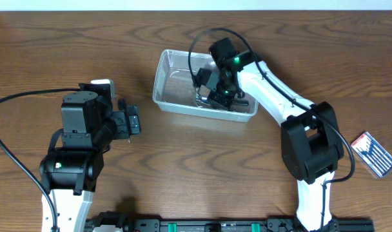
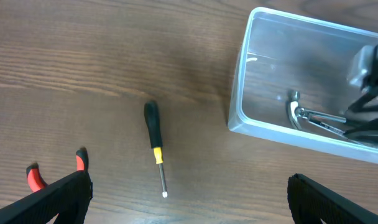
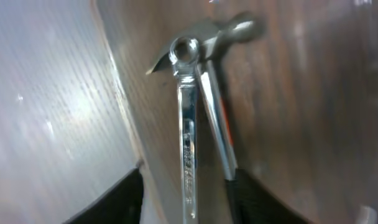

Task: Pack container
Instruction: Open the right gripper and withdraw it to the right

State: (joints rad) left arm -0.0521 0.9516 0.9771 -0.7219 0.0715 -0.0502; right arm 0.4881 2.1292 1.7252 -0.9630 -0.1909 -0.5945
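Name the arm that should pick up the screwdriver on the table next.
Left. The screwdriver lies on the table right below the left end effector, which is open. The right end effector is down in the container, over the hammer and wrench.

The bench (image 1: 202,174) is brown wood with a plain grain, smooth, with a low sheen. The container (image 1: 158,84) is clear, glossy plastic, and its walls catch the light. Inside the container lie a hammer (image 3: 215,112) and a wrench (image 3: 188,137), both of bright polished metal. Outside the container, a screwdriver (image 2: 155,149) has a matt black handle, a yellow collar and a bare metal shaft. The left claw (image 2: 189,180) has matt black fingers (image 2: 58,196).
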